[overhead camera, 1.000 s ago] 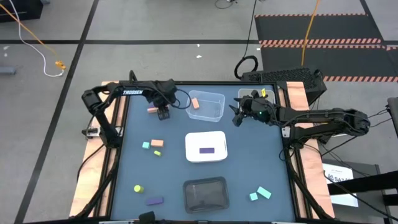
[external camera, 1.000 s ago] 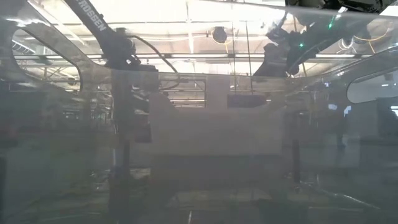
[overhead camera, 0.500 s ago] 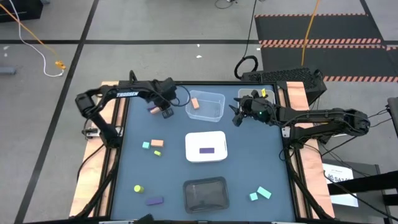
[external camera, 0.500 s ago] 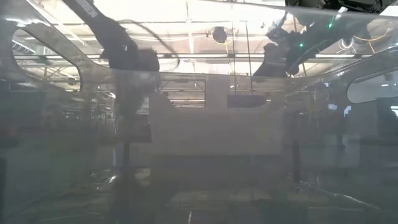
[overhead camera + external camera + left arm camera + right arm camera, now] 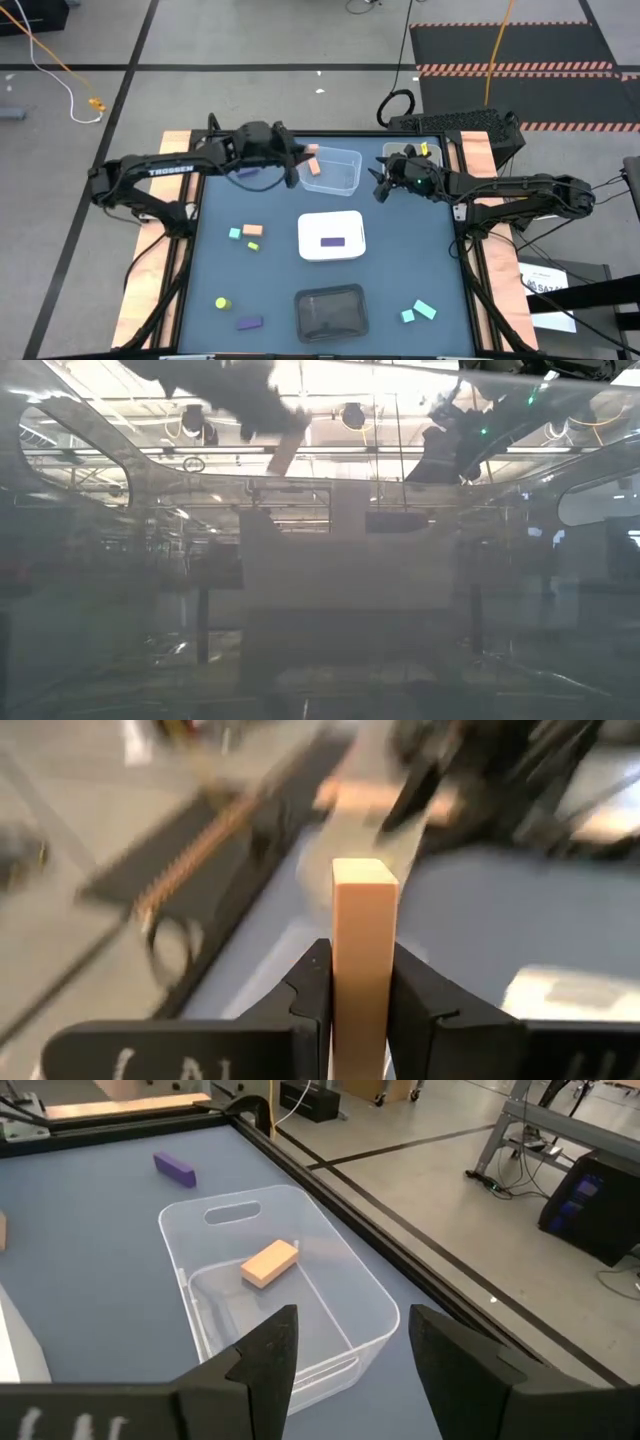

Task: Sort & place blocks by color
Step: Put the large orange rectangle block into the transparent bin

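Lifting, left hand (image 5: pixel 362 982) carried orange bar (image 5: pixel 362 960) trayward.

Overhead camera looks straight down; low camera faces level across the table; both wrist cameras look close past their fingers.

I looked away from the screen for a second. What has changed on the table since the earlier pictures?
The left gripper closed on the salmon-orange bar that lay left of the clear tray, lifted it and swung right, to the tray's left rim. The right gripper kept hovering open, right of that tray. The orange block in the tray, the other loose blocks and the trays stayed put.
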